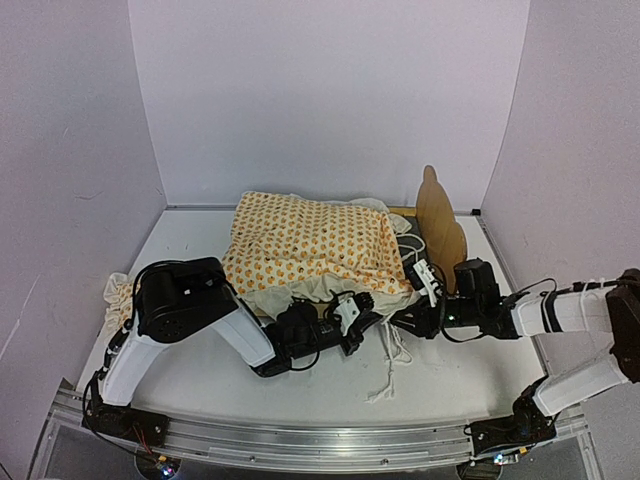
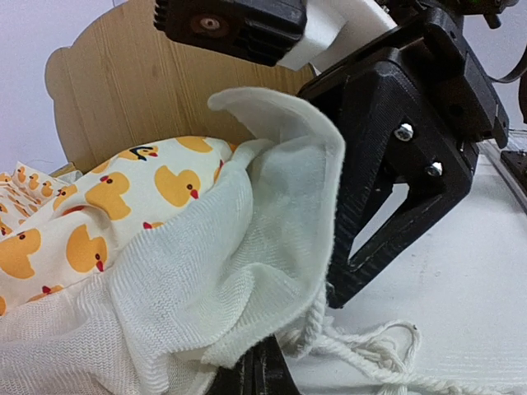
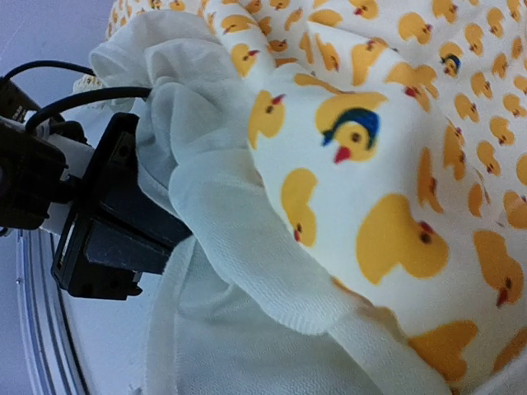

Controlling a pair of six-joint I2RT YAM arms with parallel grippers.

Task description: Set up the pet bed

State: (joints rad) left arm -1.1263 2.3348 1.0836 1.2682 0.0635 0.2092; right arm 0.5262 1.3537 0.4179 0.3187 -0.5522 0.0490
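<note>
Ruffle (image 2: pixel 247 271) at 6 o'clock is gripped by left end effector (image 1: pixel 368 312); draw evenly over pet bed (image 1: pixel 440 225).

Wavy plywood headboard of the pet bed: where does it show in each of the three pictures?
Top external: the wavy plywood headboard stands right of centre, beside the cream duck-print fabric cover.
Left wrist: upper left, behind that cover.
Right wrist: not in it.
Shared landmark: the cover, seen in all three.
</note>
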